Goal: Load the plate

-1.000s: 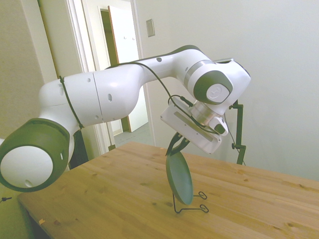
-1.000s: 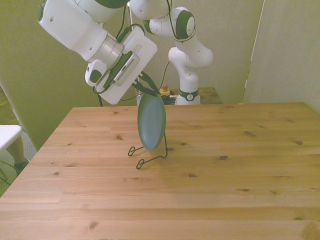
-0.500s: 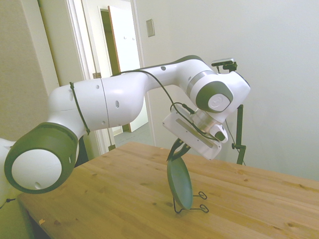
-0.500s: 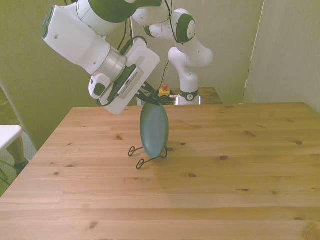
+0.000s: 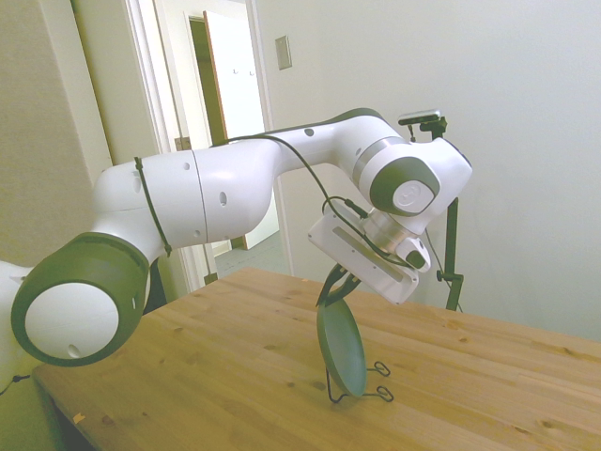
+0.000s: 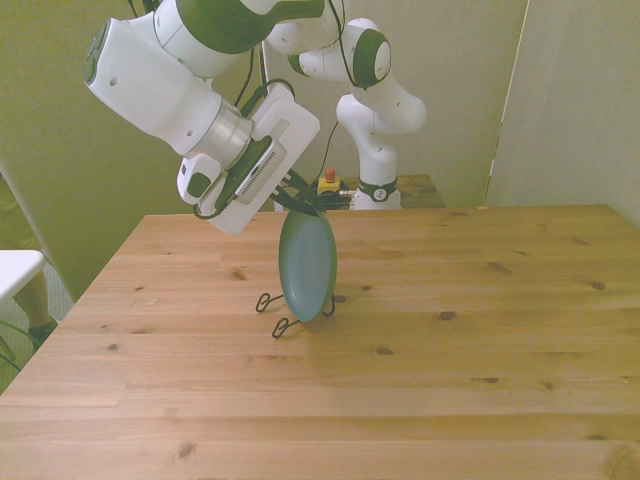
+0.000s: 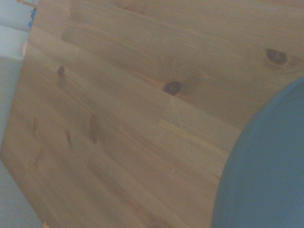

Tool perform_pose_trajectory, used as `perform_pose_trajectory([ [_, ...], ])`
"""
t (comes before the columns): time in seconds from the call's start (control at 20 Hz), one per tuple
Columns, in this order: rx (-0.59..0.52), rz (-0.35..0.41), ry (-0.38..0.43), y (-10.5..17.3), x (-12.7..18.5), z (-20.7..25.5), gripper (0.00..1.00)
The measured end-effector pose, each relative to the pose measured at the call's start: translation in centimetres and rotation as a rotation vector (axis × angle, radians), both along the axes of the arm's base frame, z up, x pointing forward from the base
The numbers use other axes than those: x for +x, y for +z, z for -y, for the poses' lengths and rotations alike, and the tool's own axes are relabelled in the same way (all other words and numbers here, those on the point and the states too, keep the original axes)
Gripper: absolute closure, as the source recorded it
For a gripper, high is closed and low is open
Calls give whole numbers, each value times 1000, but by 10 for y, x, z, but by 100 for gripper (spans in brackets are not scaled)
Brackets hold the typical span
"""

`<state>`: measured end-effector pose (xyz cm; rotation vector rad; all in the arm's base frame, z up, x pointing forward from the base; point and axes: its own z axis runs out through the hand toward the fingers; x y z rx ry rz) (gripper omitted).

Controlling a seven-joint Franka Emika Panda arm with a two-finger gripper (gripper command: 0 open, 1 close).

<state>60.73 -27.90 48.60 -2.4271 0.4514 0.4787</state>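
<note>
Gripping the plate (image 6: 307, 265) by its top rim, the gripper (image 6: 303, 203) has its dark fingers pinched closed on the edge, as far as you can read them in the side and front views. You have the plate standing on edge, nearly upright, its lower rim down in the black wire stand (image 6: 283, 312) near the middle of the wooden table (image 6: 480, 330). In the side view the stand's looped feet (image 5: 379, 381) stick out at about 3 o'clock from the plate's base.

Your main risk, as I judge it, is letting go before the rim is properly caught between the wires: the plate could roll or tip flat. The stand looks light, so a sideways push from the arm may drag or topple it. Whether the rim truly sits in the cradle is not clear from these views.

Nothing else lies close by. In the front view the arm's own white base (image 6: 375, 110) stands beyond the far edge at 12 o'clock, well apart.
</note>
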Motion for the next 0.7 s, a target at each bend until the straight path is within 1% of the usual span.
perform_pose_trajectory([
  [0.05,-1,-2,1,-1,0,0,0],
  [0.7,-20,-20,-5,-5,-1,2,0],
])
